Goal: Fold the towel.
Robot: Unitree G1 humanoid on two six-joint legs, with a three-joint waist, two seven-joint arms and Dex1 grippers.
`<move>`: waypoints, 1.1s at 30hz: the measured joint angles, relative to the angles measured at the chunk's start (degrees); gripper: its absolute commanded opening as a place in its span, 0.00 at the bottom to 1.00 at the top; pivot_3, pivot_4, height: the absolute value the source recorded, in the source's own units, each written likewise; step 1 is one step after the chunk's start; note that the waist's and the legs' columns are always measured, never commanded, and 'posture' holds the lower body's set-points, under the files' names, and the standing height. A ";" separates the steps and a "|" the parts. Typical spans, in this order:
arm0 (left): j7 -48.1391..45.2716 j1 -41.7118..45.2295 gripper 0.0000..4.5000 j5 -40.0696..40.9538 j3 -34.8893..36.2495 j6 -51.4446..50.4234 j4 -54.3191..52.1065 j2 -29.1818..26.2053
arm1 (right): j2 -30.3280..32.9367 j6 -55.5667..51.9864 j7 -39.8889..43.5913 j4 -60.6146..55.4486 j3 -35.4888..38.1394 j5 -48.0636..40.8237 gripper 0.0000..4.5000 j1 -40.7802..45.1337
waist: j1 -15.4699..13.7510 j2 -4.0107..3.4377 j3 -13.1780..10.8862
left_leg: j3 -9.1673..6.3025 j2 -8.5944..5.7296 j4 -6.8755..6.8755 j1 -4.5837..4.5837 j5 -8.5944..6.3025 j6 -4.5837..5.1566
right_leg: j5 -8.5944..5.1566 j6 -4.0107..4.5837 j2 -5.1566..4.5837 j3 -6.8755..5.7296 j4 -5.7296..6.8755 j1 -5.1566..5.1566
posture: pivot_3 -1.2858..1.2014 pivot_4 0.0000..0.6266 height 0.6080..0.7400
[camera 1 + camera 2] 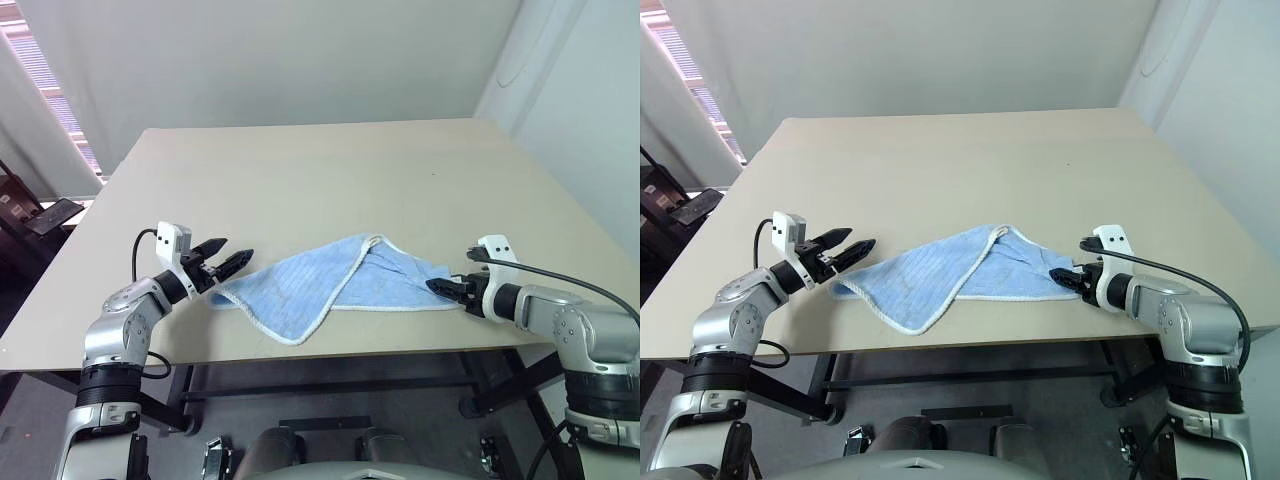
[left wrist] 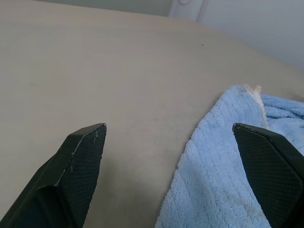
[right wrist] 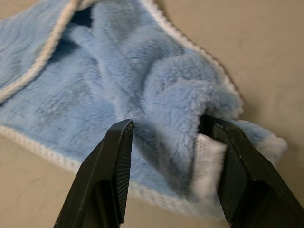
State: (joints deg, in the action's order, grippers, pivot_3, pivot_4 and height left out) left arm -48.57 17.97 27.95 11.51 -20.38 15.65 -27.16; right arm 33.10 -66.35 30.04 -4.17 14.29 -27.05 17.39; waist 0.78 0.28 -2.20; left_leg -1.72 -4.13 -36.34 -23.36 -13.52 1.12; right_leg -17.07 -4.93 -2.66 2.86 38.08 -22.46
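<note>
The light-blue towel (image 1: 320, 285) with white edging lies rumpled and partly folded over itself near the table's front edge. My left gripper (image 1: 238, 250) hovers open just off the towel's left corner, nothing between its fingers; its wrist view shows the towel (image 2: 223, 166) ahead of the right-hand finger. At the towel's right corner, my right gripper (image 1: 434, 286) stands open. In the right wrist view a raised fold of the towel (image 3: 95, 71) and a white tag (image 3: 208, 159) sit between the spread fingers (image 3: 118, 161).
The beige table (image 1: 300, 170) stretches bare behind the towel to the white wall. A window and dark furniture stand off the table's left side. The towel lies close to the front edge (image 1: 330, 352).
</note>
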 measured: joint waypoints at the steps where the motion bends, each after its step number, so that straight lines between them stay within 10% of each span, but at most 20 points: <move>1: 0.03 0.00 1.00 0.00 0.03 0.00 0.00 0.01 | 0.01 0.08 -0.13 1.33 0.29 -0.05 0.54 1.17 | -0.04 0.00 0.00 | 0.00 0.00 0.00 0.00 0.01 0.01 | 0.00 0.00 0.00 0.00 0.00 0.00 | 0.52 0.00 0.97; 20: 0.87 -0.30 1.00 0.02 0.68 -0.07 -0.18 0.45 | -1.26 6.41 -2.29 28.29 -4.38 5.28 0.54 16.93 | 0.06 0.00 0.00 | 0.02 0.01 0.05 -0.01 0.04 0.07 | 0.02 0.02 0.00 -0.01 0.00 -0.06 | 0.52 0.00 0.97; 28: 1.33 -0.51 1.00 0.01 0.73 0.52 -0.18 0.77 | 1.84 16.55 6.46 18.28 -12.65 8.72 0.02 8.88 | -0.12 0.00 0.01 | 0.02 0.00 0.07 -0.03 0.04 0.07 | 0.02 0.01 0.00 -0.01 0.00 -0.08 | 0.52 0.00 0.97; 33: 1.40 -1.72 1.00 0.00 0.85 0.94 -0.19 0.89 | 6.64 19.96 11.89 10.10 -17.61 10.85 0.02 3.68 | -0.03 0.02 0.01 | 0.02 0.01 -0.01 0.00 -0.02 -0.03 | 0.02 0.01 0.00 -0.01 0.00 -0.02 | 0.52 0.00 0.97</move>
State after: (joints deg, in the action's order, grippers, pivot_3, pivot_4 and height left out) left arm -47.17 16.25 27.95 12.36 -19.44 15.46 -26.27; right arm 39.74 -46.39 41.93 5.94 -3.32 -16.21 21.07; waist 0.75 0.29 -2.19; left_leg -1.70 -4.12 -36.35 -23.36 -13.54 1.09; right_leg -17.05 -4.91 -2.66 2.84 38.09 -22.48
